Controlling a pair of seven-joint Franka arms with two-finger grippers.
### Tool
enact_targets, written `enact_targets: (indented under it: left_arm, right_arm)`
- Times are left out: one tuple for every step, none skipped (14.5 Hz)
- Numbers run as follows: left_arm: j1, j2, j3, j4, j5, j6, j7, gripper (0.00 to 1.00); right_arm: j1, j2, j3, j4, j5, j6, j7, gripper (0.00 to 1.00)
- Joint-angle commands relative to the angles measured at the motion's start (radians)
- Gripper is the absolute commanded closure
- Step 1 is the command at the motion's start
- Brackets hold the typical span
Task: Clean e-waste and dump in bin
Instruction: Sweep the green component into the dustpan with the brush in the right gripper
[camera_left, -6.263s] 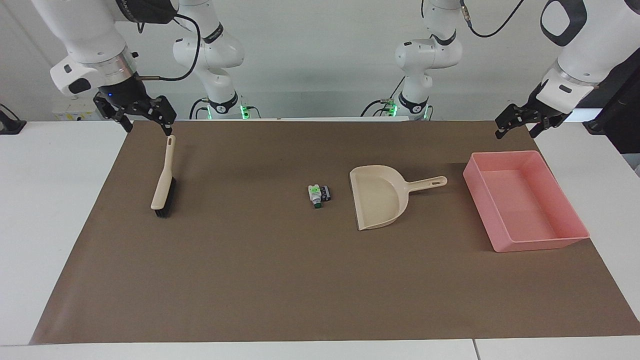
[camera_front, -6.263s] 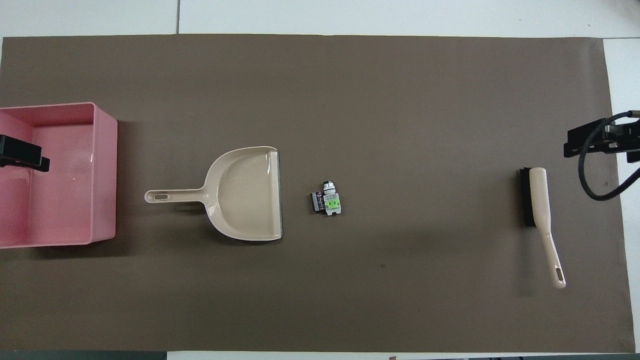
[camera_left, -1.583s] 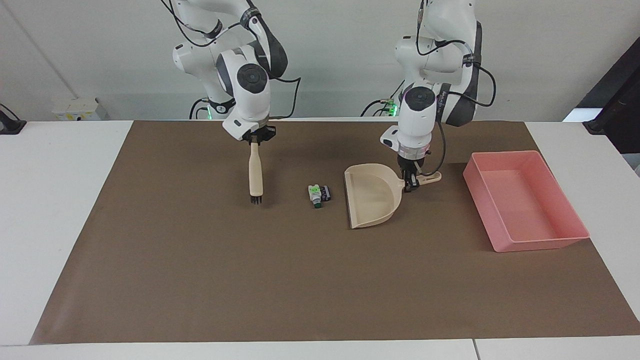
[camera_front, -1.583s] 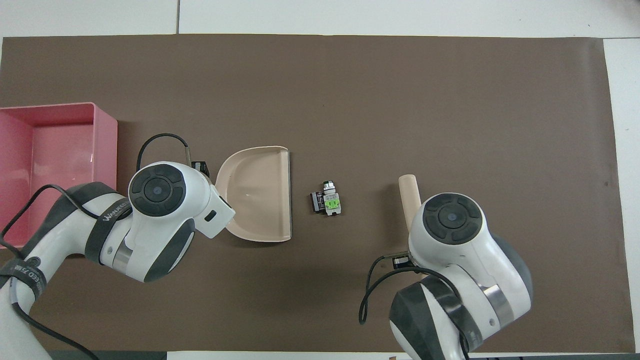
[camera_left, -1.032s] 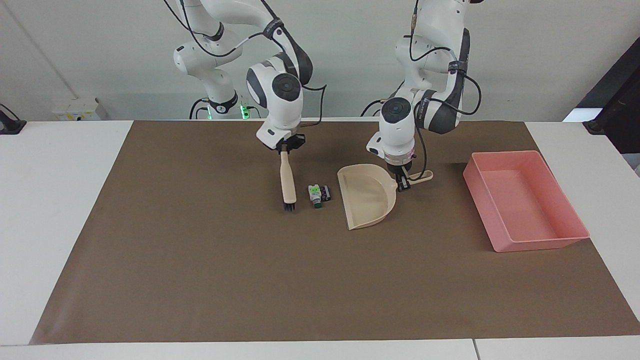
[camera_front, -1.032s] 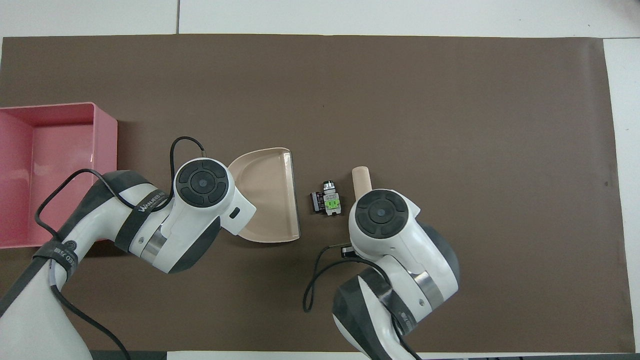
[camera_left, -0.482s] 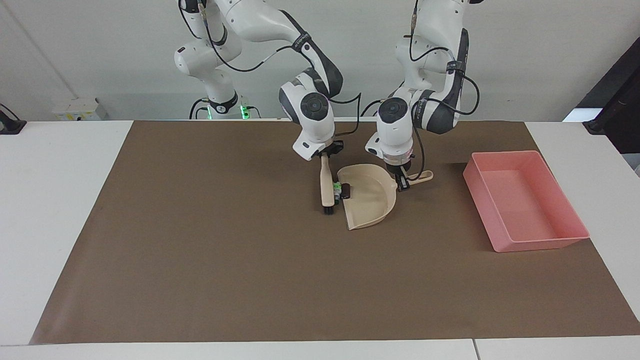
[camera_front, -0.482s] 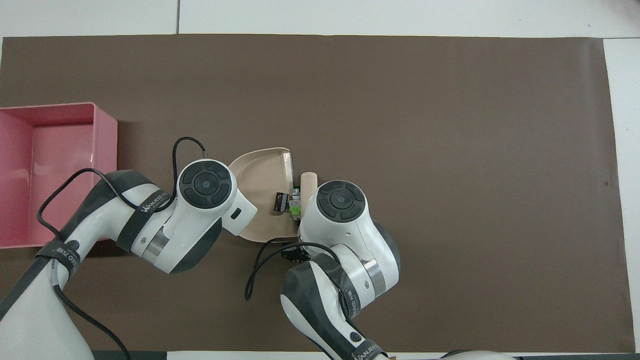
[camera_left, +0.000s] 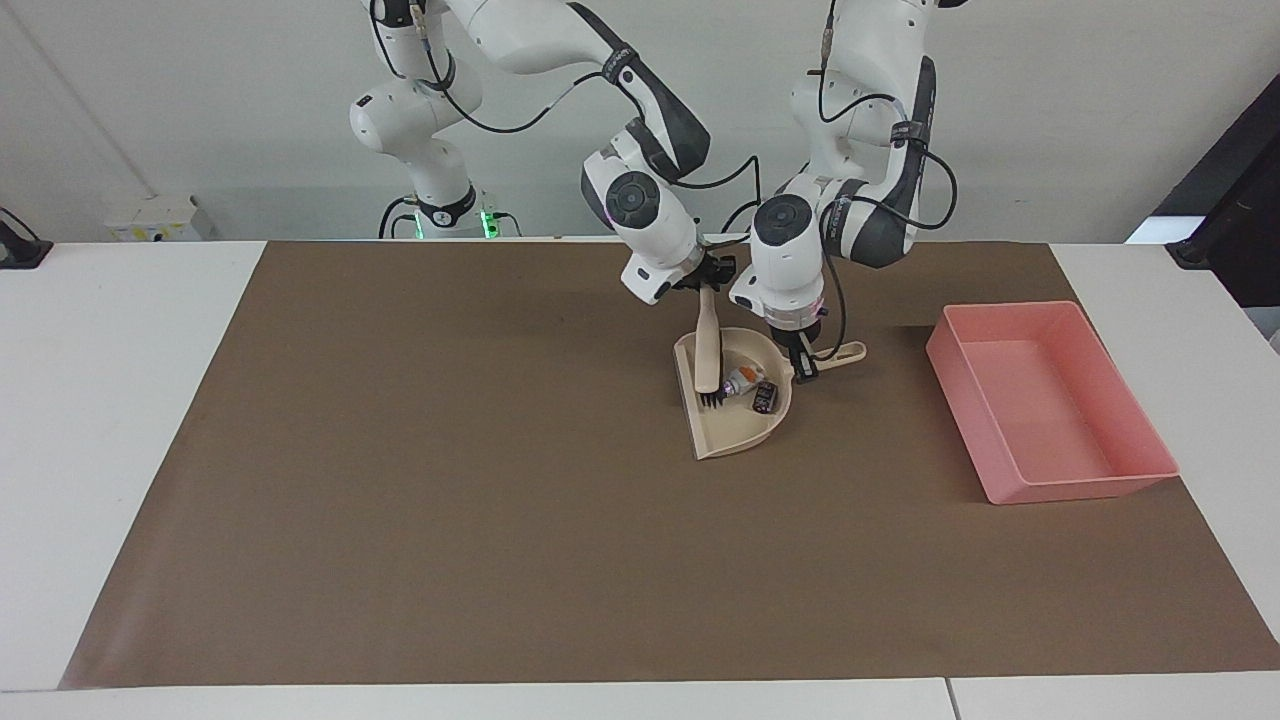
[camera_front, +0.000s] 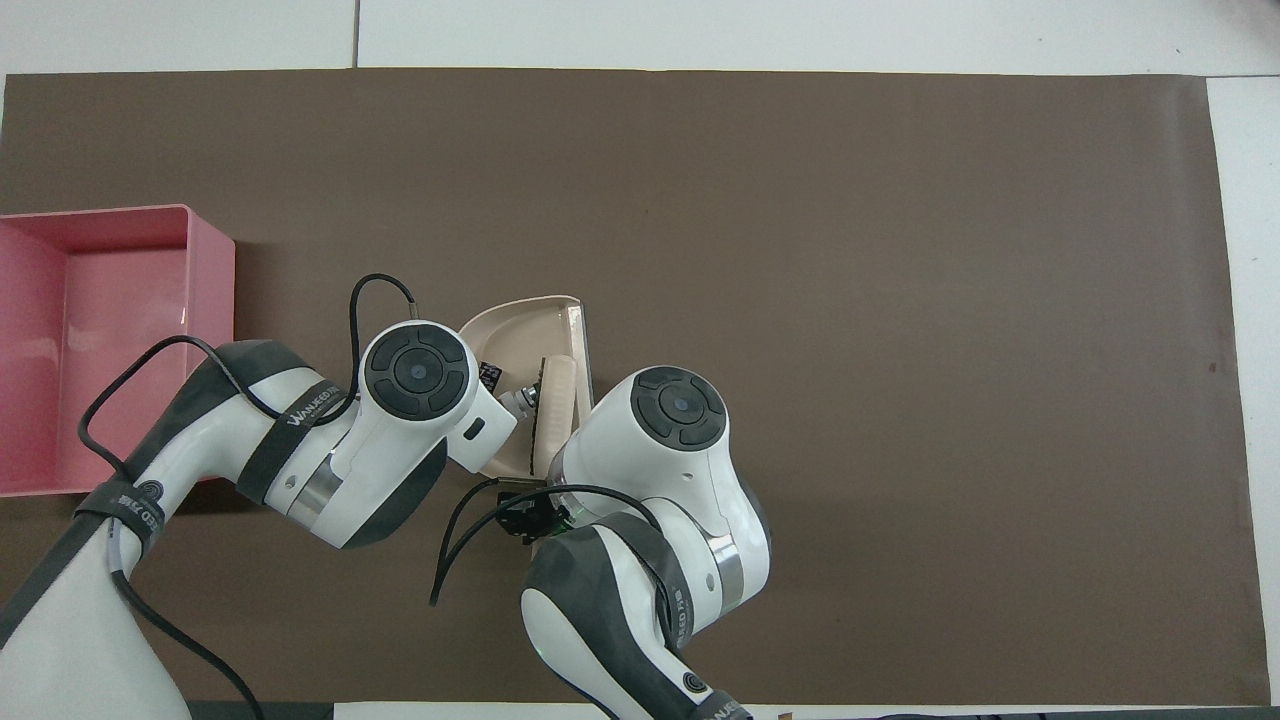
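While your right gripper clamps the brush, bristles inside the dustpan, both e-waste bits lie just below your left gripper, clamped on the dustpan handle. Bin sits apart; the left arm's sleeve lettering reads partly "WANJEED".

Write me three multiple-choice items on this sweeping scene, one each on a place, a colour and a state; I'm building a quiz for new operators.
1. Where are the two e-waste bits?
A. in the bin
B. in the dustpan
C. on the bare mat

2. What colour is the bin?
A. pink
B. blue
C. green

3. What does the right gripper hold?
A. nothing
B. the dustpan
C. the brush

Key: 1 B, the e-waste bits lie in the dustpan. 2 A, the bin is pink. 3 C, the right gripper is shut on the brush; the left gripper grips the dustpan's handle.
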Motion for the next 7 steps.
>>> enact_targets:
  left_arm:
    - [-0.022, 0.045, 0.008, 0.011, 0.011, 0.033, -0.026, 1.0]
    - [-0.011, 0.044, 0.008, 0.011, 0.009, 0.054, -0.009, 1.0]
    - [0.003, 0.044, 0.008, 0.012, 0.008, 0.077, 0.02, 1.0]
    - [0.008, 0.039, 0.008, 0.012, -0.002, 0.085, 0.048, 1.0]
    - [0.014, 0.035, 0.008, 0.014, -0.002, 0.086, 0.062, 1.0]
    - [0.026, 0.028, 0.008, 0.014, -0.003, 0.086, 0.072, 1.0]
    - [0.041, 0.022, 0.008, 0.014, -0.005, 0.086, 0.098, 1.0]
  right_arm:
    - [-0.022, -0.045, -0.001, -0.006, 0.013, -0.034, 0.019, 1.0]
    - [-0.022, -0.065, -0.004, -0.01, 0.005, -0.042, 0.065, 1.0]
    - [-0.025, -0.095, -0.008, -0.025, -0.022, -0.046, 0.128, 1.0]
    - [-0.051, -0.133, -0.008, -0.044, -0.094, -0.063, 0.171, 1.0]
    - [-0.103, -0.161, -0.005, -0.044, -0.155, -0.106, 0.19, 1.0]
    - [-0.148, -0.187, -0.007, -0.044, -0.188, -0.162, 0.193, 1.0]
    - [-0.188, -0.213, -0.007, -0.044, -0.228, -0.217, 0.184, 1.0]
